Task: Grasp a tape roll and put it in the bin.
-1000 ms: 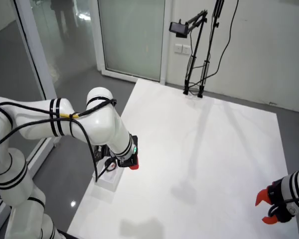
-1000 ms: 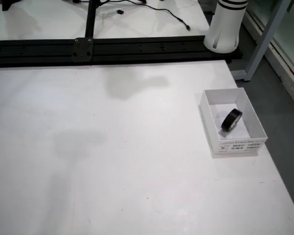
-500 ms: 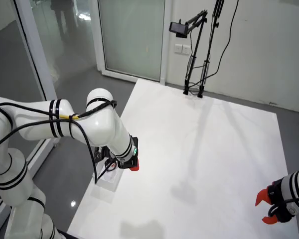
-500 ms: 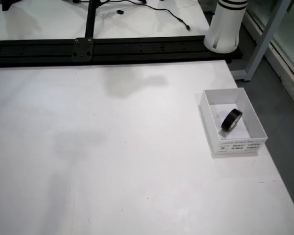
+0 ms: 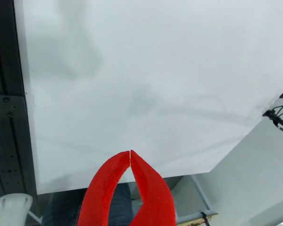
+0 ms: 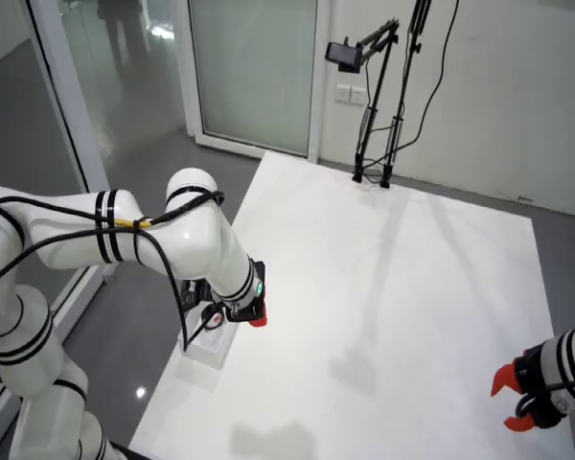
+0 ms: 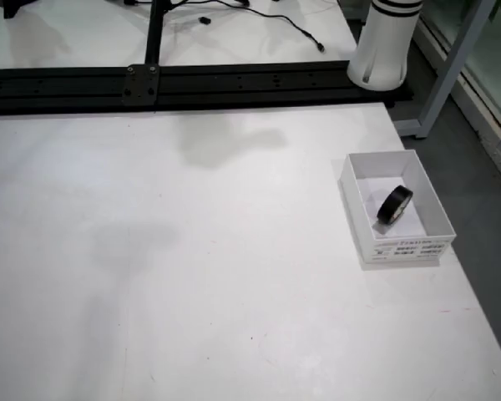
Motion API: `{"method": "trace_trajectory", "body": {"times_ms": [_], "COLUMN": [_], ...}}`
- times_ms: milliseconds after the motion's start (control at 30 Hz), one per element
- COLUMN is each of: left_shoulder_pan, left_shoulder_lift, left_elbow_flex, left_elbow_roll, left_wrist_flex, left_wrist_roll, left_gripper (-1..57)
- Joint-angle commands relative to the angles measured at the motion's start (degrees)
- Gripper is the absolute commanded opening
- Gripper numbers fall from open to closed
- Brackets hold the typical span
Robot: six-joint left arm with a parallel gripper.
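Observation:
A black tape roll (image 7: 395,205) stands on edge inside the small white bin (image 7: 405,249) at the table's right side in the view from above; no gripper shows there. In the room view my gripper (image 6: 256,319) hangs high and to the right of the bin (image 6: 211,353) at the table's near left corner. The view that rides on the gripper shows my red gripper (image 5: 130,151) with its tips touching and nothing between them, over bare white table near an edge. Neither the roll nor the bin appears in that view.
A second arm's red gripper (image 6: 514,402) rests at the table's lower right corner in the room view. A black rail (image 7: 192,82) and a white robot base (image 7: 386,42) lie beyond the table's far edge. A camera stand (image 6: 376,115) stands at the far end.

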Motion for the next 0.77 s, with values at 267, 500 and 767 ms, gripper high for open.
{"method": "trace_trajectory", "body": {"times_ms": [267, 500, 767], "left_shoulder_pan": [-0.28, -0.45, -0.28], "left_shoulder_lift": [0.0, 0.0, 0.0], "left_elbow_flex": [0.0, 0.0, 0.0], "left_elbow_roll": [0.0, 0.0, 0.0], "left_wrist_flex": [0.0, 0.0, 0.0], "left_wrist_roll": [0.0, 0.0, 0.0], "left_gripper": [-0.1, -0.1, -0.1]}}
